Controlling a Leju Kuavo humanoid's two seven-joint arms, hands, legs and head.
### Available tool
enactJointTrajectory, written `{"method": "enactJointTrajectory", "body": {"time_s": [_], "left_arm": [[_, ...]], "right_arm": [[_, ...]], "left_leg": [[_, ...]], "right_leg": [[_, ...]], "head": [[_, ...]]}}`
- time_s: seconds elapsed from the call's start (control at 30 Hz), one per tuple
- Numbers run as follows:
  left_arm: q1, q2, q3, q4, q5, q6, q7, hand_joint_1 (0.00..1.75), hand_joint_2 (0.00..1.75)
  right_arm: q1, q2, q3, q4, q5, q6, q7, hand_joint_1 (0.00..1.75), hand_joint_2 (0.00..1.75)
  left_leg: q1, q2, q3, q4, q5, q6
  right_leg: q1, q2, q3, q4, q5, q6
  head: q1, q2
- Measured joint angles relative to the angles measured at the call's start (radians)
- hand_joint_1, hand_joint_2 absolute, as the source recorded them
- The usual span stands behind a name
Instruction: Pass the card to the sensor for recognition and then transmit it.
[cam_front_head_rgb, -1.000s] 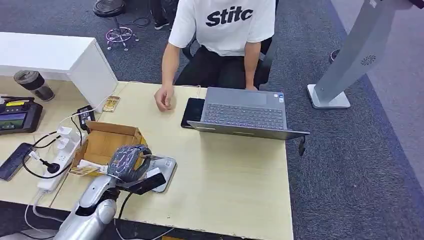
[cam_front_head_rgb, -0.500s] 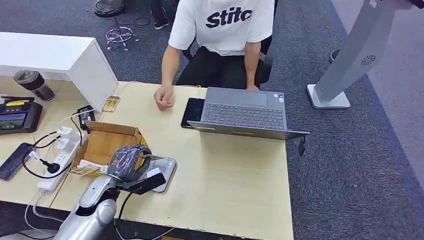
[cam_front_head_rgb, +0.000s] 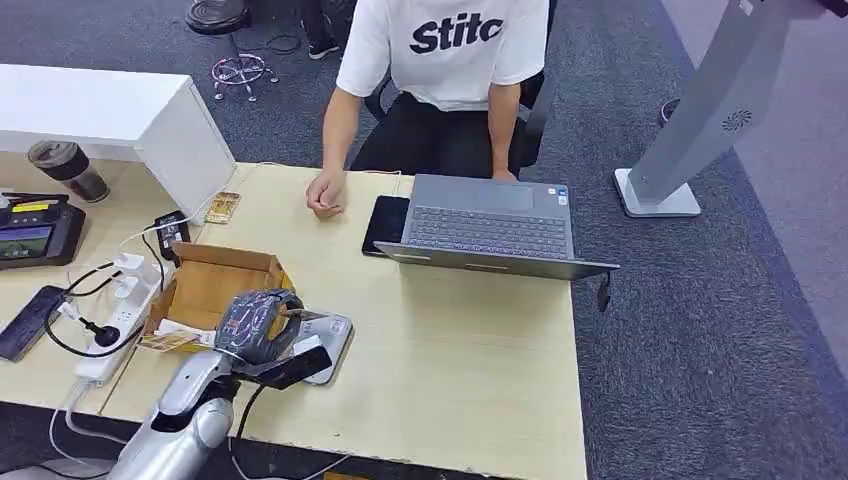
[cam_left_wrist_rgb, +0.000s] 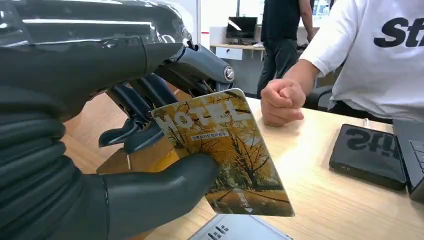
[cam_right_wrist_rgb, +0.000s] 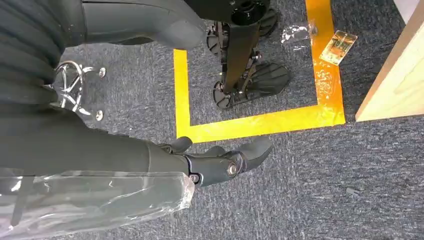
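Note:
My left hand (cam_front_head_rgb: 262, 325) hovers over the near left part of the wooden table (cam_front_head_rgb: 460, 370), just above a flat grey sensor (cam_front_head_rgb: 332, 335). In the left wrist view its thumb and fingers (cam_left_wrist_rgb: 150, 195) pinch a yellow hotel card (cam_left_wrist_rgb: 227, 150) printed with autumn trees. The card is tilted, its lower edge just above the sensor (cam_left_wrist_rgb: 235, 231). My right hand (cam_right_wrist_rgb: 225, 162) hangs beside the table over the carpet, fingers loosely apart and holding nothing.
A person in a white shirt sits across the table, a fist (cam_front_head_rgb: 326, 195) resting near a black tablet (cam_front_head_rgb: 385, 222) and a grey laptop (cam_front_head_rgb: 490, 225). An open cardboard box (cam_front_head_rgb: 215, 285), a power strip (cam_front_head_rgb: 120, 310) and cables lie left of my hand. Another card (cam_front_head_rgb: 222, 207) lies further back.
The person's fist has stayed in about the same place on the table. My left hand and the card have stayed in place.

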Motion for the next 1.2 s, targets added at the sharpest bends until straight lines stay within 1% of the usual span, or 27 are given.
{"method": "enactJointTrajectory", "body": {"time_s": [0.07,0.17,0.53,0.63,0.73,1.2], "left_arm": [[0.0,0.0,0.0,0.0,-0.003,0.0,-0.002,1.75,1.75],[-0.013,0.003,-0.008,0.0,-0.043,0.002,-0.021,1.75,1.75],[-0.035,0.02,-0.023,0.003,-0.052,-0.002,-0.019,1.75,1.75],[-0.04,0.022,-0.024,0.003,-0.007,0.034,-0.035,1.75,1.75],[-0.059,0.037,-0.023,-0.013,0.029,0.031,-0.039,1.75,1.75],[-0.071,0.077,-0.014,-0.058,0.038,0.025,-0.042,1.75,1.75]], "right_arm": [[0.0,0.0,0.0,0.0,0.0,0.0,0.0,0.0,1.75],[-0.001,0.0,0.007,0.0,0.019,0.0,0.007,0.0,1.75],[-0.006,0.0,0.024,0.0,0.018,0.0,0.009,0.0,1.75],[-0.006,0.0,0.024,0.001,0.016,0.0,0.009,0.0,1.75],[-0.006,0.0,0.024,0.002,0.016,0.0,0.008,0.0,1.75],[-0.005,0.0,0.025,0.002,0.01,0.0,0.003,0.0,1.75]], "left_leg": [[0.0,0.0,0.0,0.0,0.0,0.0],[0.0,-0.001,0.0,0.0,0.0,0.0],[0.0,0.0,-0.001,0.0,0.0,0.0],[0.0,0.0,-0.001,0.0,0.0,0.0],[0.0,0.0,-0.001,0.0,0.0,0.0],[0.0,0.0,-0.001,0.0,0.0,0.0]], "right_leg": [[0.0,0.0,0.0,0.0,0.0,0.0],[0.0,-0.001,0.0,0.0,0.0,0.0],[0.0,0.0,-0.001,0.0,0.0,0.0],[0.0,0.0,-0.001,0.0,0.0,0.0],[0.0,0.0,-0.001,0.0,0.0,0.0],[0.0,0.0,-0.001,0.0,0.0,0.0]], "head": [[0.0,0.0],[0.0,0.0],[0.0,0.0],[0.0,0.0],[0.0,0.0],[0.0,0.0]]}}
